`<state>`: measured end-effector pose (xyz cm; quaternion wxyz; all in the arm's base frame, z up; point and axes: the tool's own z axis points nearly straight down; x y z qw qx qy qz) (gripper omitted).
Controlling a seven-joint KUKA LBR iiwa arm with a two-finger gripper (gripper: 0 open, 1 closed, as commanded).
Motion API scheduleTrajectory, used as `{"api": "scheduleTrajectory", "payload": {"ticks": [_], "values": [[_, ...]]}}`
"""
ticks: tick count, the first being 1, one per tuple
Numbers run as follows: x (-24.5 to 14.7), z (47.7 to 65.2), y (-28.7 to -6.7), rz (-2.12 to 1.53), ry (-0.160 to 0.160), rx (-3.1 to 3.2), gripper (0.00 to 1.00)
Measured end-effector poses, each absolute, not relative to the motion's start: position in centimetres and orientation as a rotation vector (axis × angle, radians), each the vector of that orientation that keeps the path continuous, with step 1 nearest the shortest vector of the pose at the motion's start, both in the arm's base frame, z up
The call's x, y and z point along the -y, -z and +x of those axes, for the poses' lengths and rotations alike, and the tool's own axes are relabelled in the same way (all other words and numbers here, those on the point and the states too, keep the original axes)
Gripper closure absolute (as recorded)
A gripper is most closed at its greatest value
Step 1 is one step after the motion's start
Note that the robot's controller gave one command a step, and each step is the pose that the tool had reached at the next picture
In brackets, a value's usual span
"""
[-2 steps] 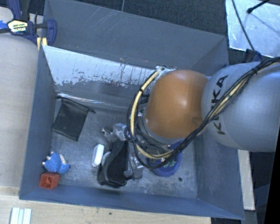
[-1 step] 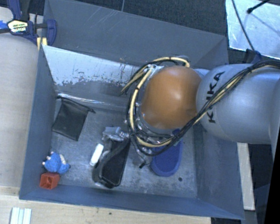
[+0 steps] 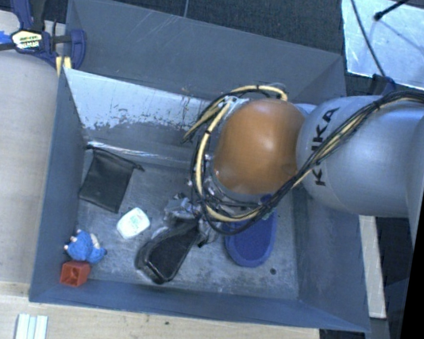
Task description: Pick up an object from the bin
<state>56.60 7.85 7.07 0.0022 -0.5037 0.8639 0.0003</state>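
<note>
My gripper [image 3: 183,211] is low in the middle of the bin, under the wrist's orange dome. Directly below it, toward the front wall, lies a black oblong case [image 3: 165,253], tilted, with its upper end reaching up to the gripper. A small white rounded piece [image 3: 133,223] rests just left of the gripper. To the gripper's right a blue oval disc [image 3: 251,242] lies flat, partly hidden by the arm's cables.
A black square pouch [image 3: 106,180] lies at the left. In the front left corner sit a blue toy figure [image 3: 84,247] and a red cube [image 3: 75,273]. The arm and its dome cover the bin's right half.
</note>
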Motion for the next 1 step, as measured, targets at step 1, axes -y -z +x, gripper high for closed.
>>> {"api": "scheduleTrajectory", "payload": {"ticks": [1], "values": [[-8.25, 56.73, -21.47, -1.599, 0.004, -2.697, 1.0]]}}
